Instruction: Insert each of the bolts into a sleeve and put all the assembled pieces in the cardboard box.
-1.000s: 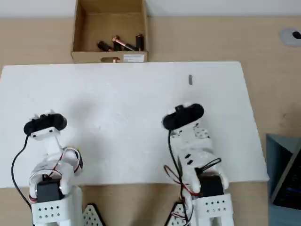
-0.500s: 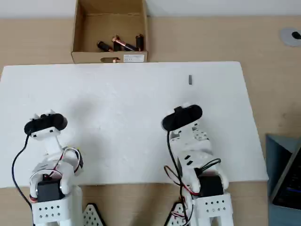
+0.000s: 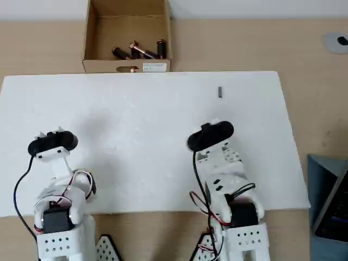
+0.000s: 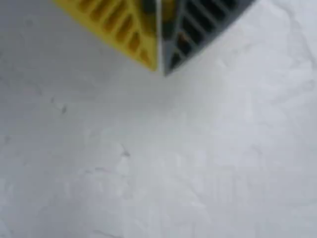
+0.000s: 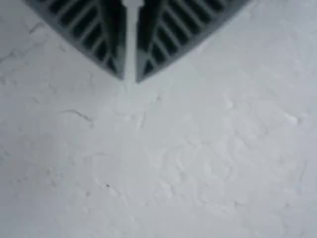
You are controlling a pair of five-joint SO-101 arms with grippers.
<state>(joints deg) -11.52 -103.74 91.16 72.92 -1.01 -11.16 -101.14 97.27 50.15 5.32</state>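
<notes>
The cardboard box [image 3: 89,38] stands beyond the white mat's far edge, with several dark and copper assembled pieces [image 3: 140,50] inside. One copper piece [image 3: 126,69] lies against the box's front wall. A small dark part [image 3: 219,92] lies alone on the mat, far right of the box. My left arm [image 3: 51,144] is over the mat's near left, and its gripper [image 4: 159,68] is shut on nothing just above the mat. My right arm [image 3: 211,136] is near the mat's middle, well short of the dark part. Its gripper [image 5: 130,75] is also shut and empty.
The white mat [image 3: 141,141] covers most of the wooden table. A grey device [image 3: 329,196] sits at the right edge, and a round grey disc [image 3: 336,41] lies at the far right.
The right arm has edged very slightly back toward the near side. The left arm and the parts have not moved.
</notes>
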